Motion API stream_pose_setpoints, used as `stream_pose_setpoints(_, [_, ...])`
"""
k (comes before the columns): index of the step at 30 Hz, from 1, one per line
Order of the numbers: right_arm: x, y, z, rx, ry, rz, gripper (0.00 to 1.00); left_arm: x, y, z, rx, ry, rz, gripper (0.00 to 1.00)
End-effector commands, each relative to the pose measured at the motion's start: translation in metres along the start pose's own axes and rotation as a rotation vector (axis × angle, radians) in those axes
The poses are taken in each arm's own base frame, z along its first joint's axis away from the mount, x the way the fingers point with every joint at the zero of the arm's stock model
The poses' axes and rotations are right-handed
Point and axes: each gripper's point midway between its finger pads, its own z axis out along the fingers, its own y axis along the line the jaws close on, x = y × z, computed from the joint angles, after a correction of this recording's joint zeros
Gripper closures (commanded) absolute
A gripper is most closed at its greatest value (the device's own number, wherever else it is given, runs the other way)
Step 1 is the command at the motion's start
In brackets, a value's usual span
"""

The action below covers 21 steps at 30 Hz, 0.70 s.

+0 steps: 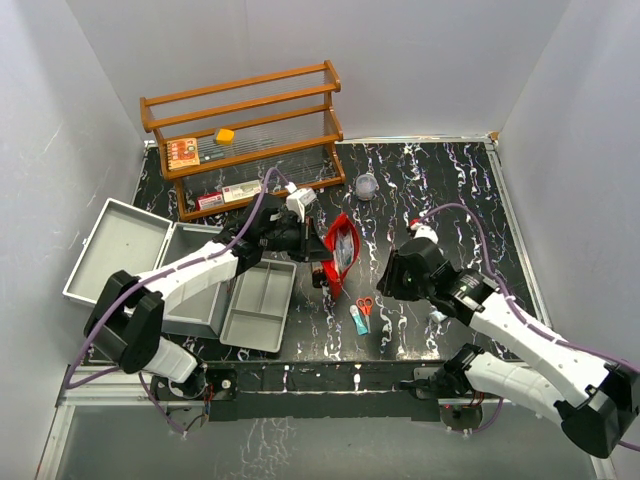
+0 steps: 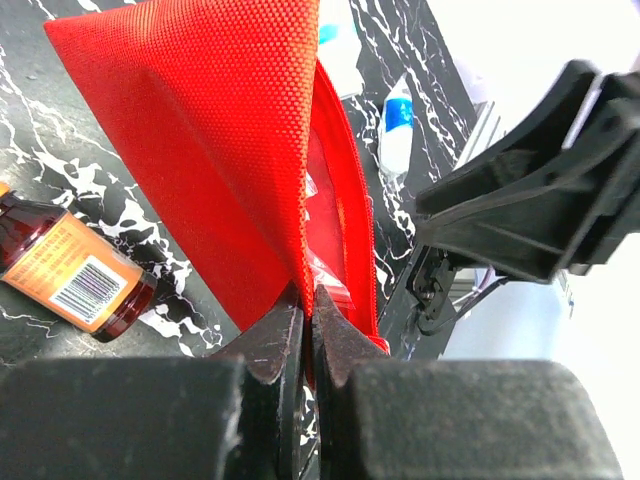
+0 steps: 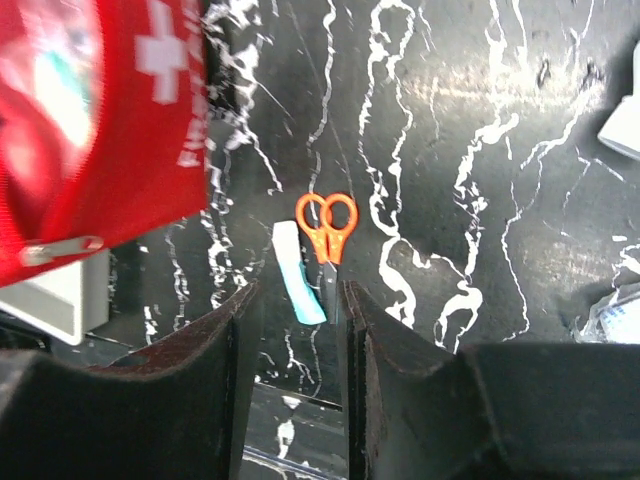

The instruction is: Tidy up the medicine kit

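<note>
Left of the red first-aid pouch (image 1: 341,246): medicine kit (image 1: 118,248), lid open. On the pouch edge: left gripper (image 2: 305,302), clenched tight, holding it upright. Could slip and spill contents. Right of the pouch: right gripper (image 3: 297,295), jaws parted, empty, above the orange scissors (image 3: 327,225). Might knock them askew.

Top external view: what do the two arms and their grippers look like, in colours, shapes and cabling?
Both the left arm and the right arm have white link shells with black joints and black bases. A purple cable loops along each. The left gripper and right gripper are black, with matt, wedge-shaped fingers. The left pair's tips look scuffed.
</note>
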Motion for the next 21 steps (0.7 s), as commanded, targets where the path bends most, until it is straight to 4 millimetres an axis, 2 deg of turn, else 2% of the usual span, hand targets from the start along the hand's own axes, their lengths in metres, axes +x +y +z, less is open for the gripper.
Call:
stream_pose_setpoints(1, [0.012, -0.007, 0.012, 0.027, 0.025, 0.014, 0.65, -0.023, -0.022, -0.019, 0.008, -0.094, 0.089, 1.0])
stream_pose_setpoints(6, [0.033, -0.005, 0.026, 0.01, 0.093, -0.003, 0.62, -0.022, -0.016, -0.019, -0.016, -0.1, 0.08, 1.0])
stream_pose_setpoints(9, [0.044, -0.001, 0.033, 0.003, 0.124, -0.019, 0.61, -0.03, -0.021, -0.028, -0.03, -0.14, 0.094, 1.0])
stream_pose_setpoints(14, [0.063, 0.013, 0.044, -0.028, 0.179, -0.073, 0.61, -0.04, -0.014, -0.036, -0.071, -0.207, 0.079, 1.0])
stream_pose_setpoints(17, [0.073, 0.018, 0.051, 0.001, 0.201, -0.109, 0.62, -0.043, -0.015, -0.04, -0.071, -0.226, 0.074, 1.0])
stream_pose_setpoints(21, [0.088, 0.014, 0.062, 0.063, 0.238, -0.15, 0.64, -0.046, -0.017, -0.044, -0.075, -0.242, 0.076, 1.0])
